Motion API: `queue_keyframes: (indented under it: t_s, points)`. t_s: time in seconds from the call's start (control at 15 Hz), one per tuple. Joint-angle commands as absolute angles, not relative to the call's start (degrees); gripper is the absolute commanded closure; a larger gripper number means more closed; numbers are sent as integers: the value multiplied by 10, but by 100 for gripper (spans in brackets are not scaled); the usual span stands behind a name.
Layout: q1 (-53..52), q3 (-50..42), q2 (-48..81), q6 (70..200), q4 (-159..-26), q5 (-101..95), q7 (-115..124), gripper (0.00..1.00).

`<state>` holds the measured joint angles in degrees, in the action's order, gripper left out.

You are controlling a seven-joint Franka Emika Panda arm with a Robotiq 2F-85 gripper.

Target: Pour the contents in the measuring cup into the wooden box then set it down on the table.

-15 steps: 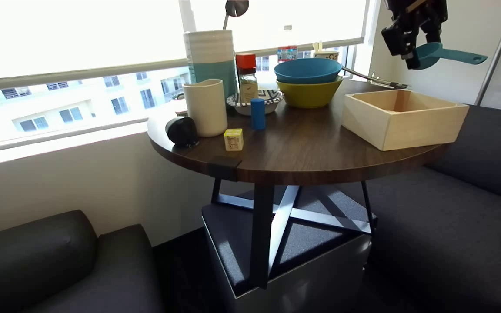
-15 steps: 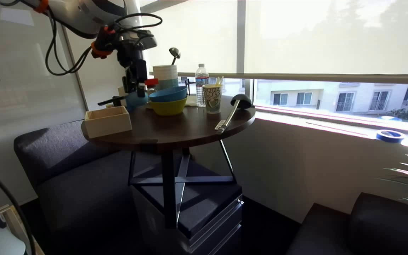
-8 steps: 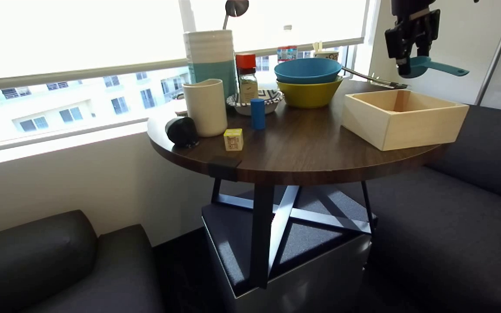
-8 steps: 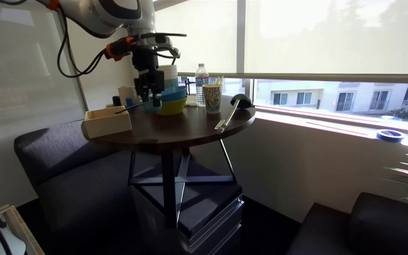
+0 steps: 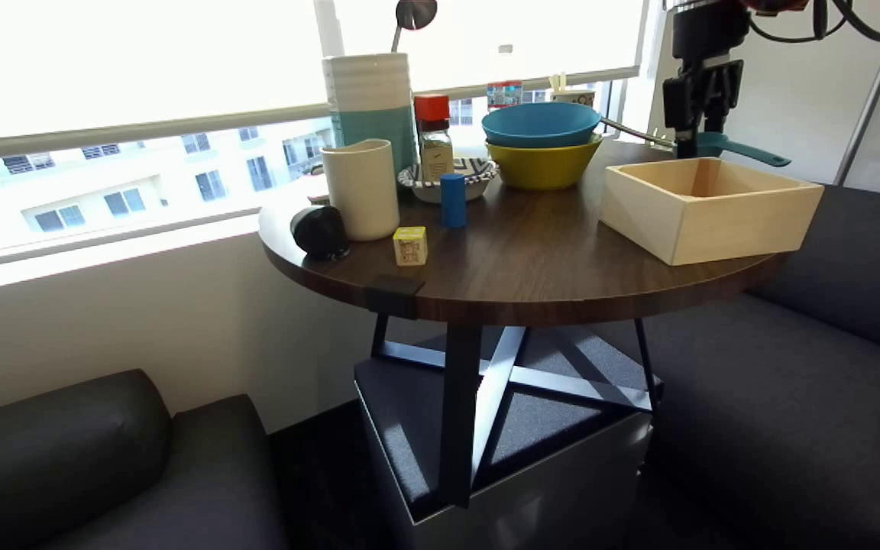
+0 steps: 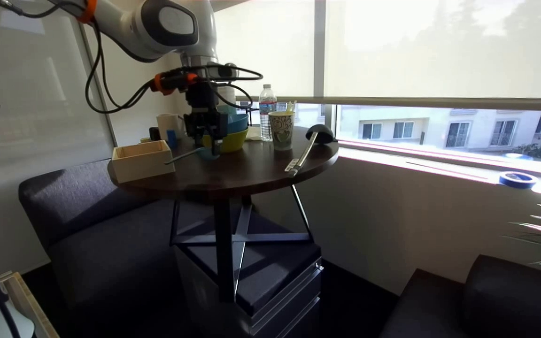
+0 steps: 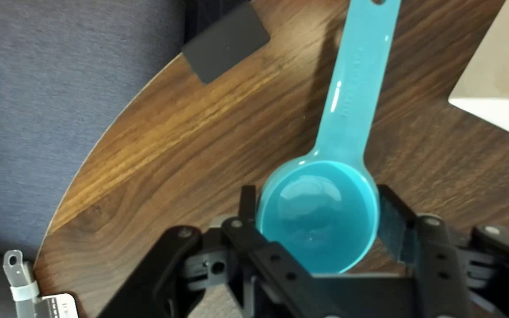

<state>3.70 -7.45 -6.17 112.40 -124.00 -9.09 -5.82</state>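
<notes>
I am gripping the measuring cup [image 7: 343,137] with the gripper [image 7: 318,205], whose two fingers [image 7: 395,221] are pressing against opposite sides of the round part, and in the wrist view the mouth is facing up at me with a pale reflection shining inside. The long flat handle is pointing towards the top of that view, while the wooden box [image 5: 749,225] is showing a corner at the upper right, bare tabletop lying between the two. In an exterior view the arm [image 6: 172,28] is reaching down over the dark round table [image 6: 251,169], and the handle is passing in front of the end of the box. I am seeing the measuring cup sitting low at the wood, yet I am failing to tell whether its bottom is touching, since in an exterior view the far wall of the box is hiding its lower part. Nearby, a blue bowl [image 5: 543,126] is resting in a yellow bowl [image 5: 543,164]. Farther off, in that same view, a red-lidded jar [image 5: 434,145], a cream cup [image 5: 363,191], a blue cylinder [image 5: 453,202] and a small block [image 5: 410,247] are standing near one another. In an exterior view I am also picking out a water bottle [image 6: 267,112] that is standing just beside a paper cup [image 6: 282,134], and a ladle [image 6: 304,154] that is lying close to the table's edge.
</notes>
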Motion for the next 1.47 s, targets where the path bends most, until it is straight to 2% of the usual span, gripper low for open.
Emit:
queue_keyframes:
  t_s: [0.0,0.87,0.93,1.13,1.4]
  points:
    - [44,-73,-57,1176,-1261,-77,-104,59]
    - [55,-84,-36,1209,-1266,-18,-186,59]
    - [56,-84,-36,1207,-1265,-18,-185,9]
    - [57,-84,-42,1209,-1264,-19,-186,0]
    - [57,-83,-57,1213,-1264,-24,-182,0]
